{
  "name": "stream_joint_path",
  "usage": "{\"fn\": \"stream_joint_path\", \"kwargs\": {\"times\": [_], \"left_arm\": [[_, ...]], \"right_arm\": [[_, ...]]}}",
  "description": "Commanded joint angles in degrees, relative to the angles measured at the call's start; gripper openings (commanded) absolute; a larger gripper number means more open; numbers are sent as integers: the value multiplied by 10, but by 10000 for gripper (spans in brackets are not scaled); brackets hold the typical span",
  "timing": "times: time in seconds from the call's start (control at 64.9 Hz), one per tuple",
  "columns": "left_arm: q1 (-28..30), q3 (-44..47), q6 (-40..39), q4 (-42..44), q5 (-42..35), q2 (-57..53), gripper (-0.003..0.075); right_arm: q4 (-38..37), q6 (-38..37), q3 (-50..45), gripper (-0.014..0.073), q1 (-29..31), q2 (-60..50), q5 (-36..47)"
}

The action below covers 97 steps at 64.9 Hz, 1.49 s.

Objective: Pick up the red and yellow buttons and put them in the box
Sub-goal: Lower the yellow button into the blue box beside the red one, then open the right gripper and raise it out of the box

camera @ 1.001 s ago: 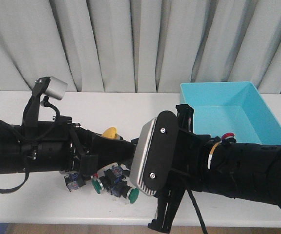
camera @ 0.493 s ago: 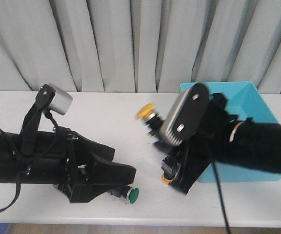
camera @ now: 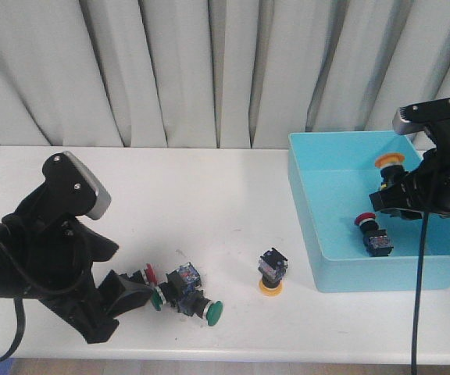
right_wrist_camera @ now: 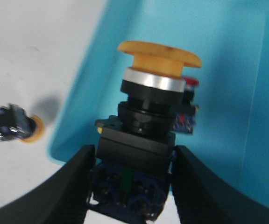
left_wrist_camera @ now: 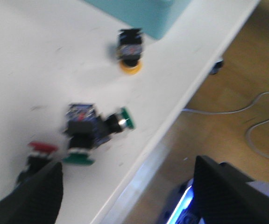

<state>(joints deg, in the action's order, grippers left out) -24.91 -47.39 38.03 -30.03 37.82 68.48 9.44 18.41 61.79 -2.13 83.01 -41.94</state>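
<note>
The blue box (camera: 330, 266) sat at the table's right, one red button (camera: 375, 232) already inside. Above it the right gripper (right_wrist_camera: 130, 184) was clamped on a yellow button (right_wrist_camera: 155, 93), probably for release. The left gripper (left_wrist_camera: 125, 198), fingers apart, hovered near another red button (camera: 145, 275).

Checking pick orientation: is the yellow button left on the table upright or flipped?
Flipped: the yellow button rests cap-down, black body up.

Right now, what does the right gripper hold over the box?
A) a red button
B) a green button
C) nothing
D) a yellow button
D: the right gripper is shut on the black body of a yellow button, above the box.
</note>
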Motion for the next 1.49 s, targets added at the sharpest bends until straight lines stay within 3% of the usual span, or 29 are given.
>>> {"fn": "stream_joint_path", "kwargs": {"times": [0.0,0.185,0.77,1.171,1.479], "left_arm": [[-1,-15,-70,57,-29,-14,566],[-1,-15,-121,103,-22,-14,566],[-1,-13,-121,103,-4,-14,566],[-1,-13,-121,103,-8,-14,566],[-1,-13,-121,103,-8,-14,566]], "right_arm": [[-13,-31,59,209,8,40,-23],[-12,-53,132,213,7,147,-62],[0,-78,306,241,7,375,-75],[-1,-78,309,393,7,381,-68],[-2,-73,309,405,7,295,-127]]}}
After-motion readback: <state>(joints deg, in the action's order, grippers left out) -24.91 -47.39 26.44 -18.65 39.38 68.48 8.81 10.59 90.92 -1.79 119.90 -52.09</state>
